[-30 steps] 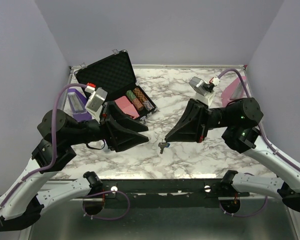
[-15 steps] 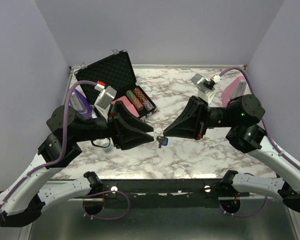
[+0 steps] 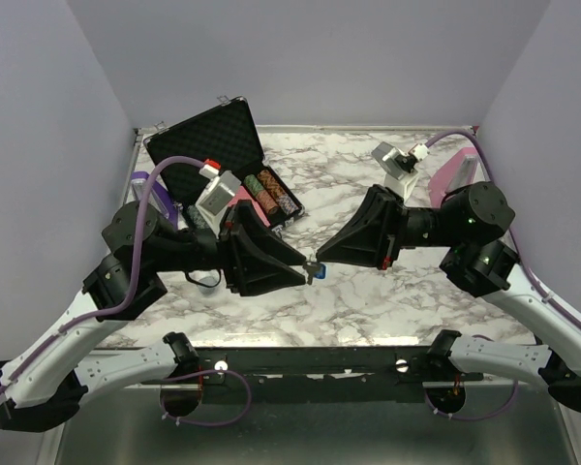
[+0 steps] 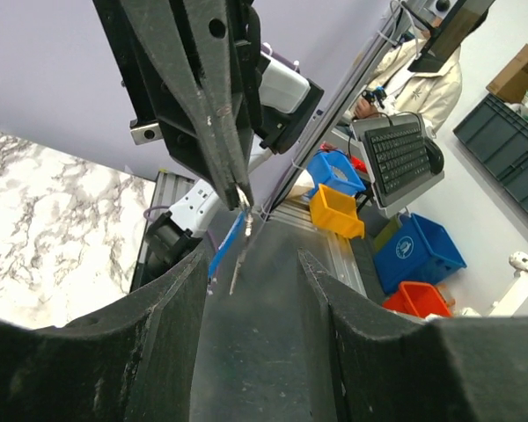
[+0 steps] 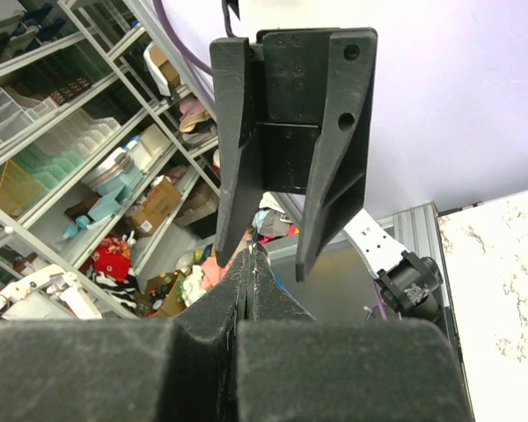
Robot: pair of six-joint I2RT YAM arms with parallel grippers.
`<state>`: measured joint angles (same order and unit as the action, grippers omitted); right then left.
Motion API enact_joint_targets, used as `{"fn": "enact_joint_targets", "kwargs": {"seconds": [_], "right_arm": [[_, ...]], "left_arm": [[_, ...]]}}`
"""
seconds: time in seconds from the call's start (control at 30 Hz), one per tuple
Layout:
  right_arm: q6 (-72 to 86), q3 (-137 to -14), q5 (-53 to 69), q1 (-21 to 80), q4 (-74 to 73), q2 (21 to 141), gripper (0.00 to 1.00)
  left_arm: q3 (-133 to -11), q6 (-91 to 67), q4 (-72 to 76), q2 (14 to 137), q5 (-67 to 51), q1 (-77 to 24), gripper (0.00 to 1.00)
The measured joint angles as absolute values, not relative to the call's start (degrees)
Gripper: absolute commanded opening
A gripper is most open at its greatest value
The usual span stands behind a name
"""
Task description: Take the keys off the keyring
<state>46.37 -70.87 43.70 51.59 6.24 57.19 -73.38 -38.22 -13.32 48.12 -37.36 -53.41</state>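
My right gripper [image 3: 321,260] is shut on the thin metal ring of the keyring [image 4: 245,200] and holds it above the marble table [image 3: 387,300]. The blue tag [image 4: 222,249] and the small silver key [image 4: 240,259] hang from the ring. In the top view the tag [image 3: 317,273] shows as a blue speck between the two grippers. My left gripper [image 4: 253,255] is open, tip to tip with the right one. Key and tag dangle in the gap between its fingers [image 4: 163,343], nearer the left finger. In the right wrist view my right gripper [image 5: 251,258] has its fingers pressed together.
An open black poker chip case [image 3: 213,145] lies at the back left with striped chips [image 3: 271,194] and a pink card block [image 3: 242,205] in it. A purple object [image 3: 147,194] is behind the left arm. A pink object [image 3: 455,170] leans at the back right.
The left arm has moved right until its open fingers reach the keyring. The right gripper has kept the keyring at about the same height and held its grip.
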Motion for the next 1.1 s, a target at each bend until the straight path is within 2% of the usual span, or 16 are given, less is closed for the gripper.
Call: {"fn": "enact_joint_targets", "kwargs": {"seconds": [0.17, 0.47, 0.67, 0.93, 1.1], "right_arm": [[46.4, -71.1, 43.5, 51.6, 6.2, 56.9, 0.01], [46.4, -71.1, 43.5, 51.6, 6.2, 56.9, 0.01], [46.2, -71.1, 43.5, 51.6, 6.0, 56.9, 0.01], [45.5, -71.1, 43.5, 51.6, 5.1, 56.9, 0.01], [44.7, -71.2, 43.5, 51.6, 3.6, 56.9, 0.01]], "left_arm": [[-73.4, -38.2, -13.4, 49.3, -37.3, -53.9, 0.52], [-73.4, -37.7, -13.4, 49.7, -37.3, -54.2, 0.4], [-73.4, -37.5, -13.4, 50.1, -37.3, -54.5, 0.31], [-73.4, -37.5, -13.4, 50.4, -37.3, -54.9, 0.12], [-73.4, -37.3, -13.7, 50.4, -37.3, -54.9, 0.08]]}}
